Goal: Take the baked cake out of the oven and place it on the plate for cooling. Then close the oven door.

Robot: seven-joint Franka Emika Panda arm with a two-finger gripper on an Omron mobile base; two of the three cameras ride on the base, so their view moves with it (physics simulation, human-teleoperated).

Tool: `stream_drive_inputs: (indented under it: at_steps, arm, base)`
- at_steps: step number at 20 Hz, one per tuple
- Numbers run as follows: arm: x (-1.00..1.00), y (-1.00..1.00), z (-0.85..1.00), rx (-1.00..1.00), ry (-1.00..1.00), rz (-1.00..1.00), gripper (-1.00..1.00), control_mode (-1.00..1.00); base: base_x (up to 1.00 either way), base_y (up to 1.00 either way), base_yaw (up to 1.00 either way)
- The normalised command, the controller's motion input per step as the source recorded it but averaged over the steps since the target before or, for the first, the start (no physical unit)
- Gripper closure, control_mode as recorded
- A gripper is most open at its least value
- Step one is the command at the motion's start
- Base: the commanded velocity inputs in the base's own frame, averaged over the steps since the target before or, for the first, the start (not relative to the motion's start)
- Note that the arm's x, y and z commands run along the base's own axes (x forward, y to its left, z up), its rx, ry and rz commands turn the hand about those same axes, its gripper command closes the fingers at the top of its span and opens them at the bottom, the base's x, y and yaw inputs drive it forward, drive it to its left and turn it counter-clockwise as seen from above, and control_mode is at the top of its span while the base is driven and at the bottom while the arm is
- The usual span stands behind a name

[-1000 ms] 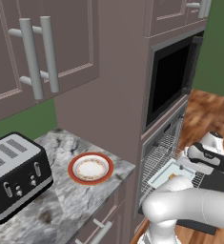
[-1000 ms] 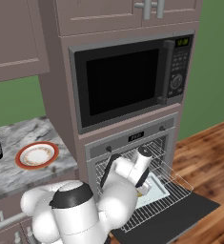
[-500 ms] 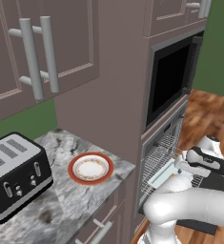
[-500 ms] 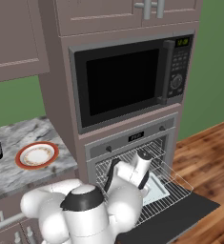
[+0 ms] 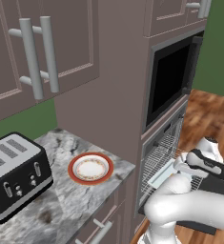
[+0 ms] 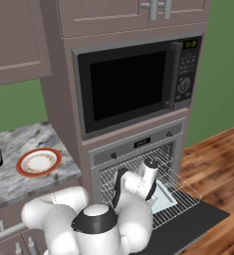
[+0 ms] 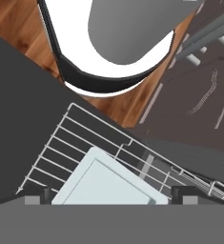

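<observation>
Arm reaching over the pulled-out oven rack, cake not yet lifted.

Nearest, the gripper (image 7: 111,199) hangs with its jaws spread wide and empty above the pale rectangular baking tray (image 7: 108,183), which rests on the thin silver wire rack (image 6: 180,196) drawn out over the flat, dark oven door (image 6: 198,226), lying open. The cake cannot be made out on the tray from here, so all steps seem to remain: grasping, carrying, closing. Behind stands the oven (image 6: 138,149), its silver control strip set below the glossy black microwave (image 6: 133,84). Farther left, the round white plate (image 5: 90,168) with its orange-red rim sits bare near the right edge of the speckled grey stone counter (image 5: 51,209), beside a boxy black toaster (image 5: 15,178).
</observation>
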Motion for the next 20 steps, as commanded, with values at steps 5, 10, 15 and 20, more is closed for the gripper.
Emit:
stream_drive_inputs:
  at_steps: [5,10,15,20]
  arm:
    - [0.14,0.0,0.0,0.0,0.0,0.04,-1.0,-1.0]
    - [0.07,0.0,-0.04,0.0,0.0,0.02,-1.0,-1.0]
    - [0.0,0.0,-0.12,0.0,0.01,0.0,-1.0,-1.0]
    - [0.0,0.0,-0.04,0.0,0.0,-0.01,-1.0,-1.0]
  base:
    - [0.0,0.0,0.0]
    - [0.0,0.0,0.0]
    - [0.0,0.0,0.0]
    - [0.0,0.0,0.0]
